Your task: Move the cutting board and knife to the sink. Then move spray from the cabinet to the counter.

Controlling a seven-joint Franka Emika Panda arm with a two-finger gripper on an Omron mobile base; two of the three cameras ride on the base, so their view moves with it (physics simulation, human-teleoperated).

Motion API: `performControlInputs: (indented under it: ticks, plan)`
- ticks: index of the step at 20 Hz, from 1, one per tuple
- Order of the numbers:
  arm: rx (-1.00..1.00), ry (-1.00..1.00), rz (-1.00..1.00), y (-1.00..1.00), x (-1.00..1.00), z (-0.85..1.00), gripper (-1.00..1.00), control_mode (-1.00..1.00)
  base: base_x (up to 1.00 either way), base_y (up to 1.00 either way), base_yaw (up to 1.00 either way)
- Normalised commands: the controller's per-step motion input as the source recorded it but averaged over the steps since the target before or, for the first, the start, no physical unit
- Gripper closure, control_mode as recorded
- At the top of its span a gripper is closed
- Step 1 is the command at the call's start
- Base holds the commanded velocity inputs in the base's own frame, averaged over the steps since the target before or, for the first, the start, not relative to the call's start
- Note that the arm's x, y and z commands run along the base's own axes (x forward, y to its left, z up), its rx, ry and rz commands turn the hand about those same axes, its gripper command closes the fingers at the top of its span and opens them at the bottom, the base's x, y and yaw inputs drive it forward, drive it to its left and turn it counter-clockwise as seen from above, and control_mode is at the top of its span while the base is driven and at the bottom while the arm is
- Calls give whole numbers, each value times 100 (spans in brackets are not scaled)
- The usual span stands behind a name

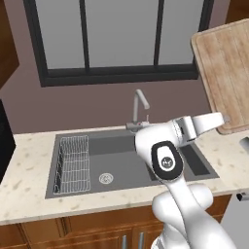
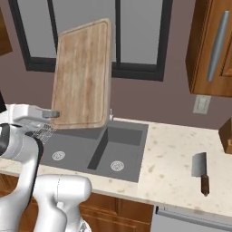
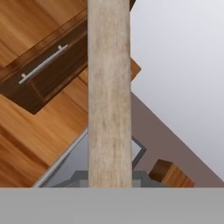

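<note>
Wooden cutting board held upright above the sink

Light-brown cutting board [image 2: 82, 74] raised on end, nearly vertical, clear of the dark grey sink [image 2: 122, 136]. Left side edge pinched in the gripper [image 2: 53, 114], jaws pressed shut on the board. Seen edge-on in the hand view [image 3: 109, 92], running 6 to 12 o'clock. In the left base view, board [image 1: 226, 63] at 2 o'clock, silver faucet [image 1: 140, 104] behind the arm. Knife [image 2: 200, 172] flat on the beige counter [image 2: 172, 154] at 4 o'clock in the right base view, well apart from the sink. Brown cabinet [image 2: 213, 45] with bar handle at 1 o'clock.
</note>
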Motion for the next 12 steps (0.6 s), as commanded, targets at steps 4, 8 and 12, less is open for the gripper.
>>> performControlInputs:
  ticks: [4,8,12]
  plan:
    - [0,5,5,38,-7,-29,100,-100,0,0,0]
    - [0,22,0,93,-8,-30,100,-100,0,0,0]
    - [0,25,0,100,-9,-19,100,-100,0,0,0]
